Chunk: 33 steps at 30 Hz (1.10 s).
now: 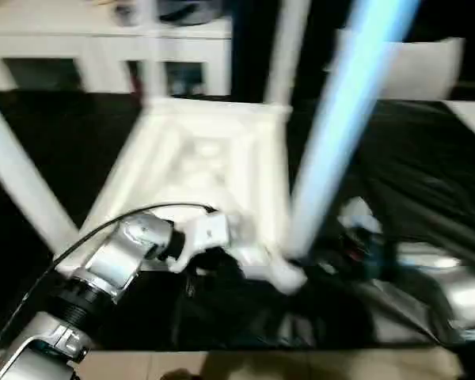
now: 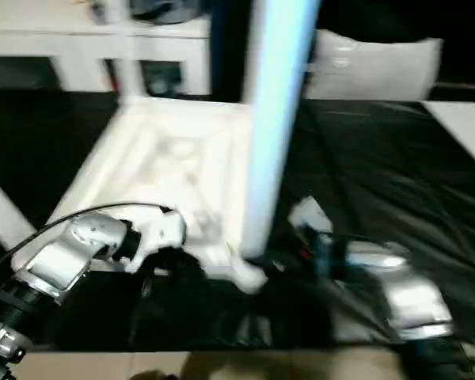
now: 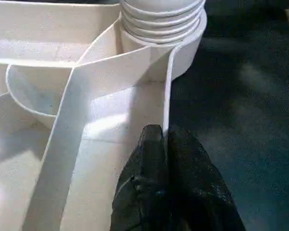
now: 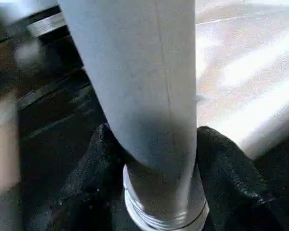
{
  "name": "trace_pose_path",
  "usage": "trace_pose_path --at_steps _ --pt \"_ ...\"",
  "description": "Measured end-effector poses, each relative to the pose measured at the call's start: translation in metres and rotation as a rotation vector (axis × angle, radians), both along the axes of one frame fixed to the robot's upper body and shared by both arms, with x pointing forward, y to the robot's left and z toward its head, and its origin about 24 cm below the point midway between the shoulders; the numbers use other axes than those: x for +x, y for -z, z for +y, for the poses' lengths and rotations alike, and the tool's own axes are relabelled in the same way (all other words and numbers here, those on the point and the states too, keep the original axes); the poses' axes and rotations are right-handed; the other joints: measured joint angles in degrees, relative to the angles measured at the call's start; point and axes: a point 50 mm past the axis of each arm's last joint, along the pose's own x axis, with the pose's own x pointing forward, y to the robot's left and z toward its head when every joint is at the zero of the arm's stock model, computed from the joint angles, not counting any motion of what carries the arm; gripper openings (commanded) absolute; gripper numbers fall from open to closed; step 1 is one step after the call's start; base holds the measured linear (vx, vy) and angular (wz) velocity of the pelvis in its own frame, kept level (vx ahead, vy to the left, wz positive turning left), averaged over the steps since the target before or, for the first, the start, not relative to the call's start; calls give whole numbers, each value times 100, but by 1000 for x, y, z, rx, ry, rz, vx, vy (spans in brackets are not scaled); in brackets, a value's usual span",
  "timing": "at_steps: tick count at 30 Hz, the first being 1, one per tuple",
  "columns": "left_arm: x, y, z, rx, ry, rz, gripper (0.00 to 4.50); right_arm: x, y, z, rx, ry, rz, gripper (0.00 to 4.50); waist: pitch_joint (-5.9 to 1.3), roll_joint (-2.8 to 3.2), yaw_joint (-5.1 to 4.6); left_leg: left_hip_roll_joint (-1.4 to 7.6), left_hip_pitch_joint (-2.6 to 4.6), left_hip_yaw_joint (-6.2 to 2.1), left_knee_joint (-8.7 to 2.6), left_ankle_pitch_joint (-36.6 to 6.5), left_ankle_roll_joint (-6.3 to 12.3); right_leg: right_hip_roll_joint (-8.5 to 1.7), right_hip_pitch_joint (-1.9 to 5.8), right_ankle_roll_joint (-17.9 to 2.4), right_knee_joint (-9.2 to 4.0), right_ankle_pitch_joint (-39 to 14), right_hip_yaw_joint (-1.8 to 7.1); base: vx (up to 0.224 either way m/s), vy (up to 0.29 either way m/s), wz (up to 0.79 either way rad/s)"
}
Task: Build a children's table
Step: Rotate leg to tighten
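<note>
Pinching the tabletop [image 3: 111, 120] rim, left gripper [image 3: 164, 139] jaws meet; right gripper [image 4: 154, 159] jaws clamp a leg [image 4: 139, 86].

Smooth glossy white plastic top [image 3: 111, 110]; matt white plastic leg [image 4: 139, 86]; shiny black sheet [image 2: 396, 182]; brushed-silver metal forearms [image 1: 119, 257]

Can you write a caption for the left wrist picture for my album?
Left end effector pinching the table top's rim beside a leg not yet fully screwed in.

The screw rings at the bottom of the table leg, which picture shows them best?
The left wrist view: the threaded rings sit sharp and close at the corner socket. The right wrist view shows a few rings between the right gripper fingers. The eye views blur them.
</note>
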Motion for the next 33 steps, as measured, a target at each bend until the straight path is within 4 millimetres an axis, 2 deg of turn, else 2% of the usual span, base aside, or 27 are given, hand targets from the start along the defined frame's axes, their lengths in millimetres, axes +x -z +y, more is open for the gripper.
trace_pose_path --at_steps 2,5,6,7,10,14,17,19,23,25,26,28,30,31,33 --pt "4 1 -11 -7 -73 -2 0 10 -1 4 -23 126 8 194 5 -8 -114 -5 15 -16 1 0 -1 -4 -6 1 -25 -1 -4 -53 22 -22" --pt "9 2 -26 -12 -170 -8 0 23 -2 13 -64 270 3 194 9 -20 -214 -7 23 -26 -6 -1 -1 -2 -6 2 -68 -1 -8 -13 9 -6" --pt "11 2 -30 -7 -199 -14 0 26 -2 16 -74 317 -1 194 9 -20 -218 -7 23 -26 -9 -1 -1 -1 -14 2 -82 -1 -8 0 0 0" --pt "13 2 -33 -4 -217 -21 0 27 -1 18 -77 351 -5 249 11 -22 -217 -7 26 -27 -11 -1 -1 -1 -34 2 -97 -1 -8 0 0 0" --pt "14 2 -40 -7 -242 -34 0 30 2 20 -70 408 -10 269 20 -38 -204 -15 22 -26 -8 -2 1 -2 -35 2 -118 -1 1 0 0 0" --pt "13 1 -48 -20 -228 -35 0 29 3 16 -52 433 -15 301 32 -55 -122 -34 3 -23 -10 -6 8 -9 -41 -32 -123 19 19 0 0 0" --pt "13 -2 -49 -14 -194 -65 0 25 2 4 -66 380 -45 336 32 -56 -25 -35 -15 -21 -12 -6 10 -11 -23 -34 -122 59 18 0 0 0" --pt "13 -2 -46 -10 -163 -85 0 22 2 -1 -63 341 -55 345 34 -59 5 -34 -18 -19 -12 -6 9 -16 -30 -1 -122 129 17 0 0 0" --pt "11 -5 -33 -14 -78 -110 0 11 -5 -24 -62 192 -86 377 33 -54 117 -10 -63 -17 -43 -2 2 0 -81 -8 -110 165 1 0 0 0" --pt "10 -6 -25 -18 -48 -113 0 7 -8 -29 -65 116 -93 386 31 -48 138 5 -71 -18 -45 -1 2 14 -92 -7 -107 164 -5 0 0 0" --pt "8 -6 -21 -20 -22 -109 0 4 -11 -35 -78 75 -96 413 32 -41 146 6 -74 -18 -50 -1 2 14 -93 -6 -109 160 -9 0 0 0" --pt "5 -7 -14 -23 36 -108 0 -1 -14 -45 -102 -5 -85 424 34 -37 164 6 -77 -17 -50 -1 2 13 -94 -8 -112 155 -9 0 0 0" --pt "1 -7 -8 -18 106 -95 0 -7 -17 -51 -118 -88 -67 424 34 -37 188 6 -79 -15 -48 -2 3 12 -93 -11 -115 152 -9 0 0 0" --pt "0 -7 -5 -11 134 -89 0 -9 -17 -51 -119 -125 -57 393 34 -37 200 6 -79 -12 -47 -2 3 11 -93 -11 -115 152 -9 0 0 0" --pt "-3 -8 -1 4 197 -79 0 -13 -16 -48 -110 -211 -37 394 34 -37 249 5 -77 -8 -45 -3 2 7 -92 -12 -114 153 -8 0 0 0"
